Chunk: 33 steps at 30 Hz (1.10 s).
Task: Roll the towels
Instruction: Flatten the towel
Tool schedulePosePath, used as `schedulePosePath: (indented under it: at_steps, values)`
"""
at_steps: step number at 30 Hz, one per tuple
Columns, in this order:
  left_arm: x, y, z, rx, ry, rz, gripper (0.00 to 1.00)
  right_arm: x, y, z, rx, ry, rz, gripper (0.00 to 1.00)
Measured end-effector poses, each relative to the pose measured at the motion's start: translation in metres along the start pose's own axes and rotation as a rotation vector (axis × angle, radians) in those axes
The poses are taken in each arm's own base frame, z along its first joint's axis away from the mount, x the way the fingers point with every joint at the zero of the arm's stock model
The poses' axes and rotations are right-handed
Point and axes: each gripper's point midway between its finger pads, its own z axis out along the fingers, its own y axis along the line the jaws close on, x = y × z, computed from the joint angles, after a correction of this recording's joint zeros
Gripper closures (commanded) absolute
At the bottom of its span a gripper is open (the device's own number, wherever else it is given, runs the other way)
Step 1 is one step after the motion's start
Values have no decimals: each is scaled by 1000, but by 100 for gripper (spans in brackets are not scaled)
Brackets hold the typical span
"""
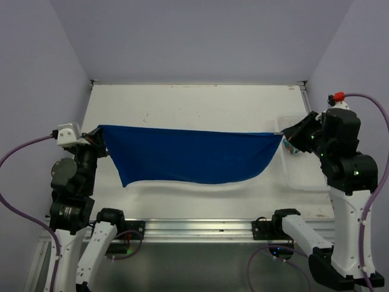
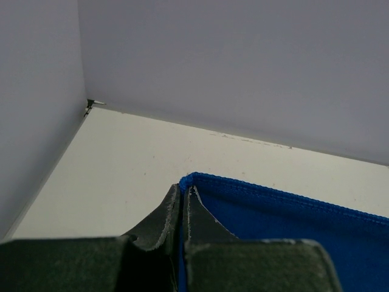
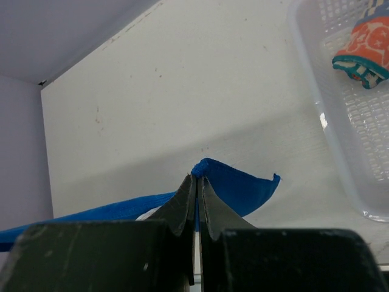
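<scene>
The plain blue towel (image 1: 191, 155) hangs stretched in the air across the table, held by its two top corners. My left gripper (image 1: 101, 135) is shut on its left corner (image 2: 185, 180). My right gripper (image 1: 285, 137) is shut on its right corner (image 3: 202, 166). The cloth's lower edge sags in a curve toward the near side, above the white table (image 1: 194, 103). The patterned orange towel (image 3: 364, 52) lies rolled inside the basket; in the top view only a sliver of it (image 1: 290, 148) shows beside my right gripper.
A white plastic mesh basket (image 1: 304, 173) stands at the table's right edge, under and beside my right arm. Grey walls close the table at the back and on both sides. A metal rail (image 1: 194, 228) runs along the near edge.
</scene>
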Motion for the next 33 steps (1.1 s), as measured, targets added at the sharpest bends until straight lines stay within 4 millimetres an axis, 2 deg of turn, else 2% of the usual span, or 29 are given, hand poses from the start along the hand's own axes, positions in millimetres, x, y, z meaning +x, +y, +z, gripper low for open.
schedulePosePath:
  at_steps: [3, 5, 7, 11, 14, 17, 20, 25, 29, 33]
  values:
    - [12, 2, 12, -21, 33, -2, 100, 1, -1, 25, 37, 50, 0, 100]
    - [32, 5, 28, -45, 86, 5, 100, 4, -2, 53, 68, 92, 0, 100]
    - [58, 7, 50, -70, 158, 15, 100, 8, -5, 79, 96, 130, -1, 100]
    - [126, 14, 90, -110, 320, 50, 100, 27, -18, 150, 167, 229, 0, 100]
    - [167, 19, 112, -135, 412, 73, 100, 41, -27, 199, 205, 280, 9, 100]
    - [194, 26, 133, -160, 461, 83, 100, 54, -35, 245, 229, 313, 21, 100]
    - [206, 33, 154, -184, 477, 83, 100, 68, -45, 283, 253, 344, 28, 100]
    - [212, 34, 180, -172, 442, 73, 100, 75, -49, 322, 260, 357, 28, 100]
    - [219, 30, 190, -136, 421, 75, 100, 71, -46, 330, 244, 340, 28, 100]
    - [227, 34, 190, -129, 412, 76, 100, 67, -39, 334, 211, 327, 32, 100]
